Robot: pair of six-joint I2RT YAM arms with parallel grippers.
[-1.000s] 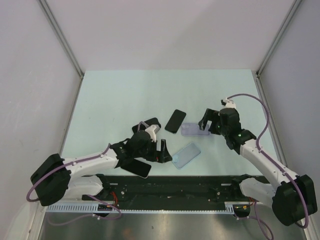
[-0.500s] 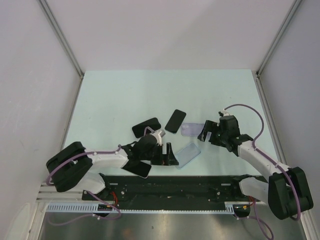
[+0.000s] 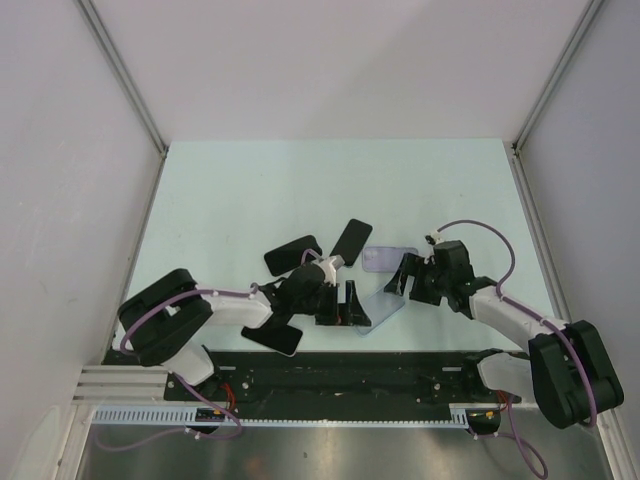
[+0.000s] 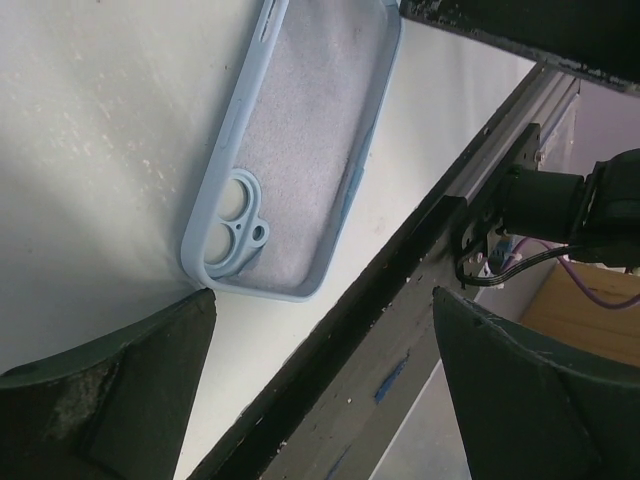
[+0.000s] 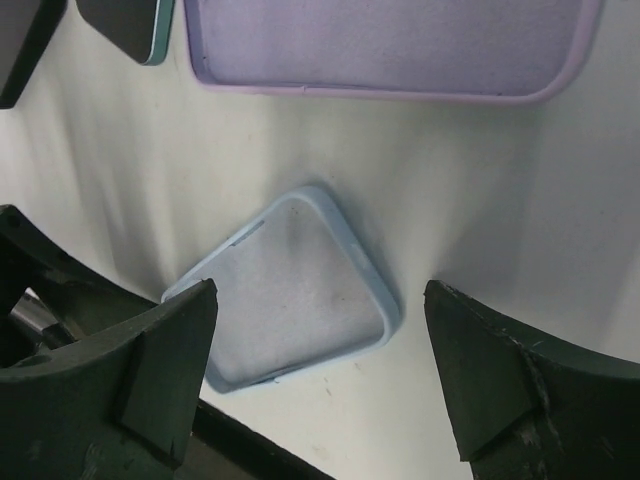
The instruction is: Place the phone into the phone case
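Observation:
A light blue phone case (image 3: 381,305) lies open side up near the table's front edge; it also shows in the left wrist view (image 4: 300,150) and the right wrist view (image 5: 295,295). My left gripper (image 3: 345,306) is open and empty at its camera-hole end (image 4: 320,400). My right gripper (image 3: 400,281) is open and empty, low over its other end (image 5: 320,370). A lilac case (image 3: 386,259) lies just behind (image 5: 390,45). Three black phones lie nearby: one (image 3: 350,241) beside the lilac case, one (image 3: 291,254) further left, one (image 3: 276,337) under the left arm.
The black rail (image 3: 400,365) runs along the table's front edge, close below the blue case and under the left gripper (image 4: 400,330). A dark phone corner with a teal edge (image 5: 125,25) shows left of the lilac case.
Both arms have closed in on the light blue case: the left gripper moved right to its near end, the right gripper came down and left from the lilac case. Both stayed open.

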